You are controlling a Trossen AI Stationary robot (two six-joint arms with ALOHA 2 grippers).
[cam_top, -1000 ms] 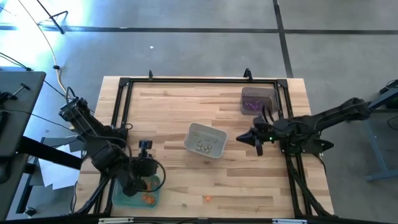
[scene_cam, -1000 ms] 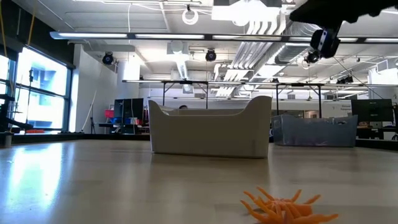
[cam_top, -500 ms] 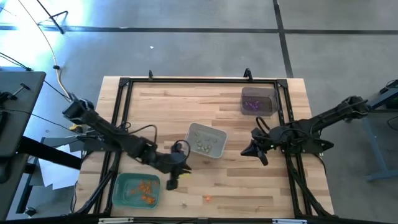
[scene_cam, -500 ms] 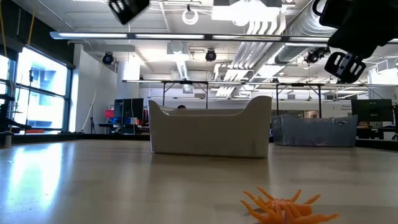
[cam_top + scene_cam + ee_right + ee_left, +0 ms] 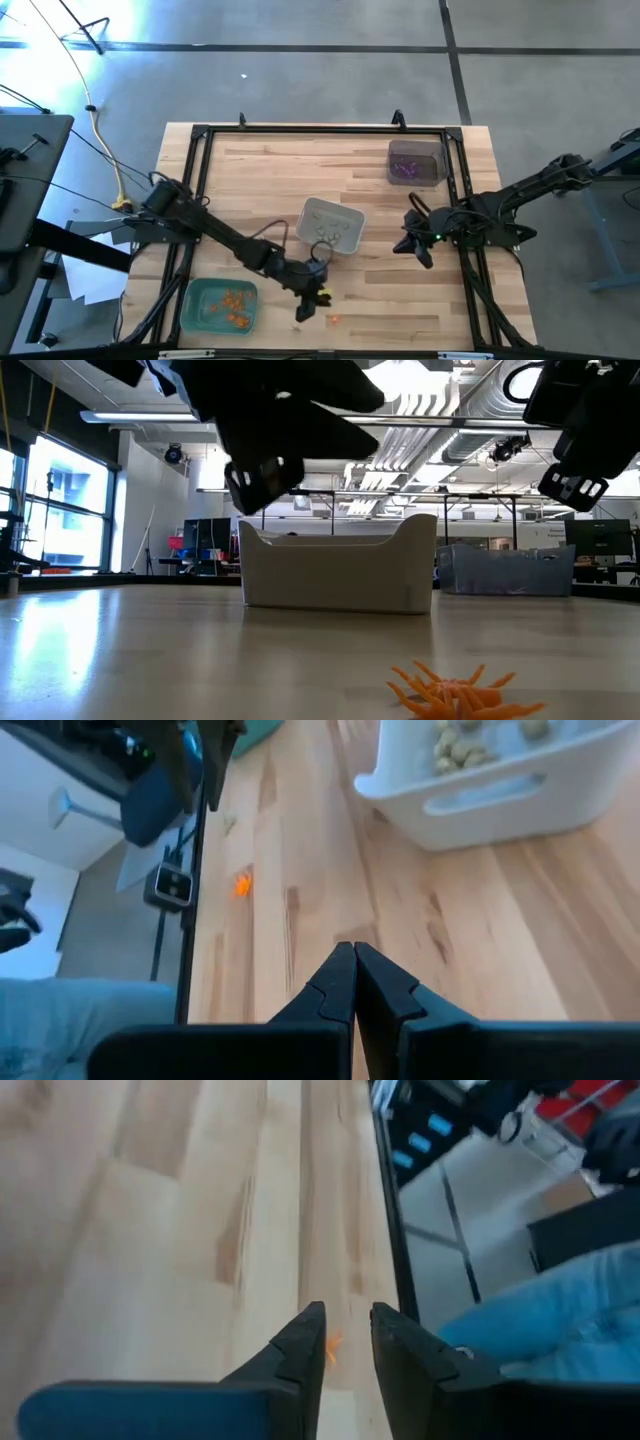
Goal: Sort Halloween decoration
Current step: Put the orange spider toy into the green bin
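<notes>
High view — 3 trays (image 5: pixel 330 226), 1 loose orange trinket (image 5: pixel 333 319)

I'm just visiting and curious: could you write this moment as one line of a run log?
left gripper: slightly open, empty, above table beside orange trinket | right gripper: shut, waiting right of grey tray | green tray: holds orange pieces

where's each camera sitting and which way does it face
High view: above, facing straight down on the table; both arms show, left claw near the orange trinket.
Low view: at table-top height, facing across the table; arms enter from above.
Left wrist: looks past its fingers at the wood.
Right wrist: looks past its shut claw toward the white tray.
All four views share the orange trinket.
</notes>
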